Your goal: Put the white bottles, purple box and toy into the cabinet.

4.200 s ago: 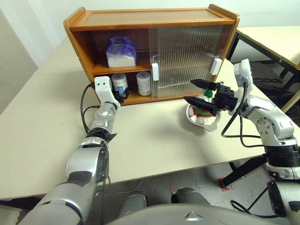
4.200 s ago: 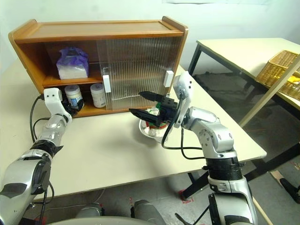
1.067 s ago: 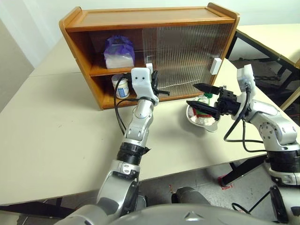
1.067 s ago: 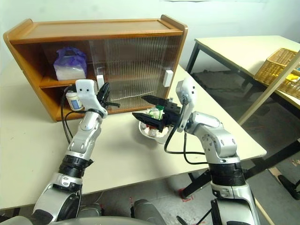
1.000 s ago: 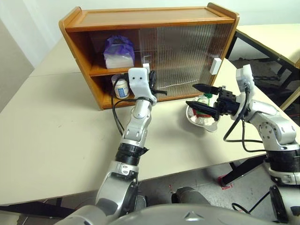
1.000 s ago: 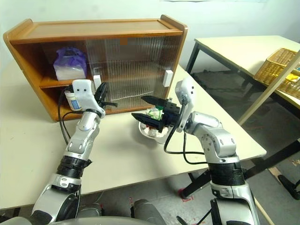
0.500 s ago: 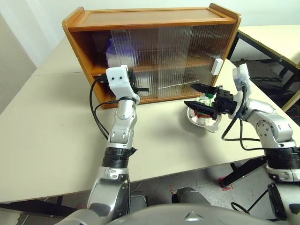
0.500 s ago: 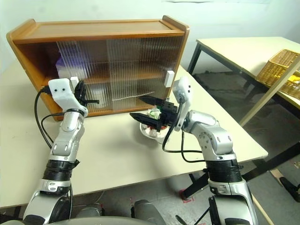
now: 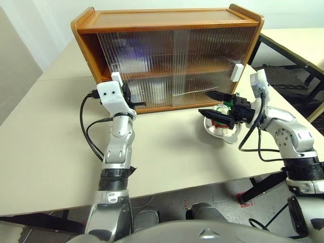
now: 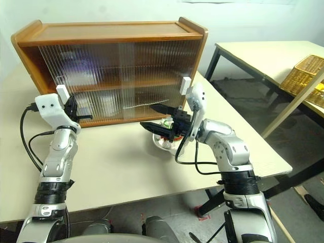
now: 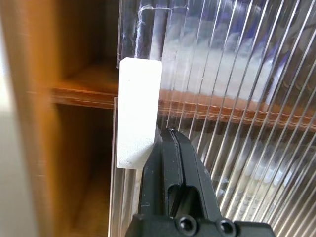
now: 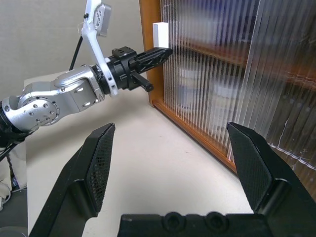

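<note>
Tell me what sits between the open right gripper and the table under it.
In the left eye view, a steel bowl holding the toy sits on the table directly below the right gripper; the gripper hovers over it.

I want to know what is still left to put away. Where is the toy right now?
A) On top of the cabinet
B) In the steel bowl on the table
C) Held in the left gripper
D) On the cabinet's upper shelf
B: the toy sits in the steel bowl on the table, in front of the cabinet, partly behind the open right gripper.
</note>
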`<action>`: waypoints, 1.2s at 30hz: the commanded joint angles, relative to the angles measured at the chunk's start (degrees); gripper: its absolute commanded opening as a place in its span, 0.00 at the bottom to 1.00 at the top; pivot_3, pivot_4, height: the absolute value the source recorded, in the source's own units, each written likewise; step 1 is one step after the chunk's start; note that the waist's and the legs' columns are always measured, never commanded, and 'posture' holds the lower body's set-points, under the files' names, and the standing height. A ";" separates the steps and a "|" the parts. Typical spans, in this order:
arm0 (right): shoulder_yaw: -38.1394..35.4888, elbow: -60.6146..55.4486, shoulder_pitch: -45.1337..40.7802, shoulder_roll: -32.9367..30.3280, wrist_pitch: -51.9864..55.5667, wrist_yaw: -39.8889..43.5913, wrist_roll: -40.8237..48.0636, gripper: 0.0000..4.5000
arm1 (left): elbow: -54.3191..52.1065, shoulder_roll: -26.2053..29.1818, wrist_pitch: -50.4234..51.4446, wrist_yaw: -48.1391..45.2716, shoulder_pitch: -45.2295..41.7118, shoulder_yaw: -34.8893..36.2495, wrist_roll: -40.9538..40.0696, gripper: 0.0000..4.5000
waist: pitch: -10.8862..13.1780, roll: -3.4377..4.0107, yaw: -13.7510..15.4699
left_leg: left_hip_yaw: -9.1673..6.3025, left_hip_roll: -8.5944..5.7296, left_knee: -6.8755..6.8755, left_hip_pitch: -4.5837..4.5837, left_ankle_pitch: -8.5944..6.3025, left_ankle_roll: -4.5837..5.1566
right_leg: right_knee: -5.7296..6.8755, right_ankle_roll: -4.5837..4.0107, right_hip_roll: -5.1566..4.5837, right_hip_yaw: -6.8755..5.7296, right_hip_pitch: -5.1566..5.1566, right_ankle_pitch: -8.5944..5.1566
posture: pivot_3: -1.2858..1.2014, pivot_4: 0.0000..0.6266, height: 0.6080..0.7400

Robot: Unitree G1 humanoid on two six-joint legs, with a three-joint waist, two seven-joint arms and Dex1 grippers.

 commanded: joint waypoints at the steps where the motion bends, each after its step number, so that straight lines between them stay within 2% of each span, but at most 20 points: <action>1: 0.53 0.83 -1.15 0.18 -0.72 0.59 -0.69 1.00 | 0.21 1.07 -0.10 0.58 0.79 1.76 0.04 0.01 | 0.00 0.00 0.16 | 0.00 0.00 0.00 0.00 -0.01 -0.01 | 0.00 -0.01 0.00 0.00 0.00 0.00 | 0.50 0.00 1.00; 14: 0.79 2.57 -1.51 0.65 -1.98 1.76 -1.35 1.00 | 0.78 3.65 -1.57 -0.12 2.05 3.40 -0.07 0.01 | 0.00 -0.01 0.51 | 0.00 0.02 -0.03 0.05 -0.06 -0.09 | 0.02 -0.11 0.01 0.00 -0.06 0.02 | 0.51 0.00 1.00; 20: 0.56 2.34 -1.43 0.42 -2.12 1.56 -1.48 1.00 | -0.99 2.27 -4.26 -12.09 1.67 0.16 -7.57 0.01 | 0.00 -0.01 1.03 | 0.00 0.03 -0.03 0.03 -0.06 -0.10 | 0.04 -0.15 0.02 0.00 -0.06 0.01 | 0.50 0.00 1.00; 23: -0.49 1.56 -1.28 -0.25 -1.71 0.87 -1.10 1.00 | -2.80 2.13 -3.89 -19.82 1.28 -1.95 -12.25 0.13 | 0.01 -0.03 1.34 | 0.00 0.03 -0.01 -0.03 -0.08 -0.13 | 0.04 -0.17 0.00 0.02 -0.06 0.01 | 0.49 0.00 1.00; 27: -1.43 0.91 -0.58 -1.21 -1.81 0.24 -0.88 1.00 | -3.42 4.01 -3.63 -26.06 0.67 -3.49 -14.39 0.45 | 0.01 -0.03 1.23 | 0.01 0.04 -0.01 -0.06 -0.11 -0.18 | 0.03 -0.20 -0.02 0.05 -0.07 -0.01 | 0.49 0.00 1.00; 32: -3.46 -0.53 0.81 -2.34 -1.65 -1.82 -0.47 1.00 | -6.61 9.02 3.22 -41.23 0.50 -3.21 -26.42 0.84 | 0.01 -0.03 0.83 | 0.00 0.11 -0.06 -0.06 -0.13 -0.20 | 0.05 -0.21 0.00 0.00 -0.12 -0.03 | 0.48 0.00 1.00; 33: -4.27 -0.85 1.34 -2.84 -1.52 -2.24 -0.30 1.00 | -6.72 11.37 4.50 -44.92 0.58 -3.12 -28.07 0.94 | 0.01 -0.02 0.78 | 0.00 0.12 -0.07 -0.07 -0.13 -0.20 | 0.05 -0.21 0.00 0.00 -0.15 -0.03 | 0.47 0.00 1.00; 34: -4.80 -1.04 1.71 -3.20 -1.43 -2.52 -0.15 1.00 | -6.70 13.04 5.30 -47.28 0.63 -3.09 -28.97 0.99 | 0.01 -0.02 0.71 | 0.01 0.12 -0.07 -0.07 -0.13 -0.21 | 0.05 -0.21 0.00 0.01 -0.14 -0.03 | 0.47 0.00 1.00; 36: -6.71 0.78 2.11 -3.86 -3.28 -4.06 -1.04 1.00 | -5.97 17.85 6.62 -53.70 0.75 -2.39 -31.01 0.99 | 0.01 -0.02 0.45 | -0.01 0.16 -0.08 -0.07 -0.14 -0.22 | 0.05 -0.21 0.00 0.01 -0.17 -0.03 | 0.47 0.00 1.00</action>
